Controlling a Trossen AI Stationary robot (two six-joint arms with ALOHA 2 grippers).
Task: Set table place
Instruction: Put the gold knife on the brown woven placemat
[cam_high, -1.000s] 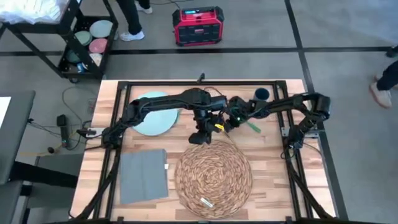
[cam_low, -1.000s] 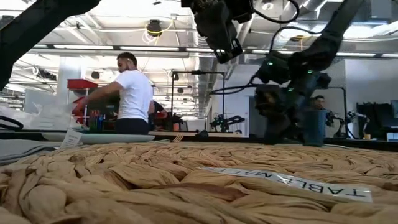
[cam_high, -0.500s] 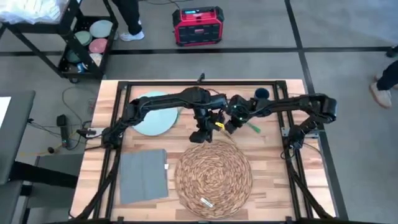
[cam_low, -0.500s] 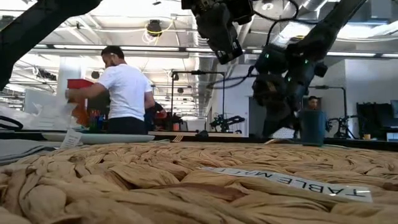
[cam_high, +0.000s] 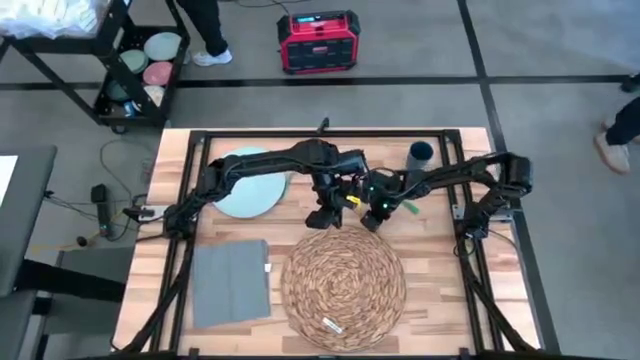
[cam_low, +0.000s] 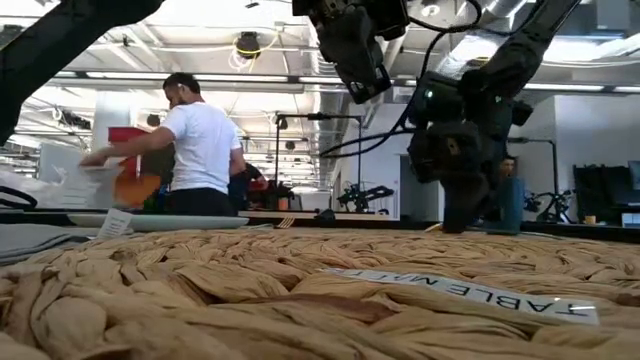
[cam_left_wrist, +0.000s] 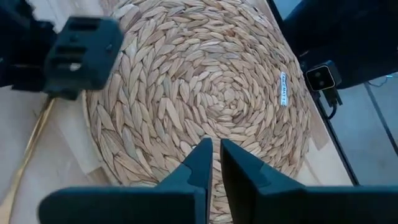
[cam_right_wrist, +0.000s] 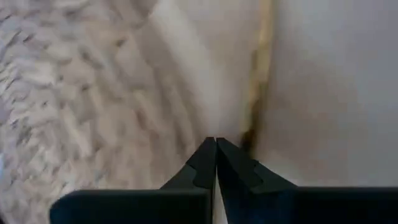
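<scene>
High view: the table (cam_high: 440, 290) of light planks carries the round woven place (cam_high: 343, 284) in its near-centre area, lying flat, with a small white label (cam_high: 332, 325) on its near edge. A grey folded napkin (cam_high: 232, 282) lies just beside the mat on its left; a pale-blue plate (cam_high: 250, 190) sits farther back on the left, partly under the left arm. A dark cup (cam_high: 420, 153) stands near the far rail on the right.

Both grippers are gathered just past the mat's far edge. Left gripper (cam_left_wrist: 213, 155) hangs above that edge — its fingers nearly together with only a thin slit between them, gripping nothing. Right gripper (cam_right_wrist: 216, 151) is low over the bare wood beside the mat's rim, fingertips pressed together and empty, next to a thin yellowish strip (cam_right_wrist: 256, 81) on the planks.

Low view: a person (cam_low: 195, 145) in a white shirt stands in the room behind.
</scene>
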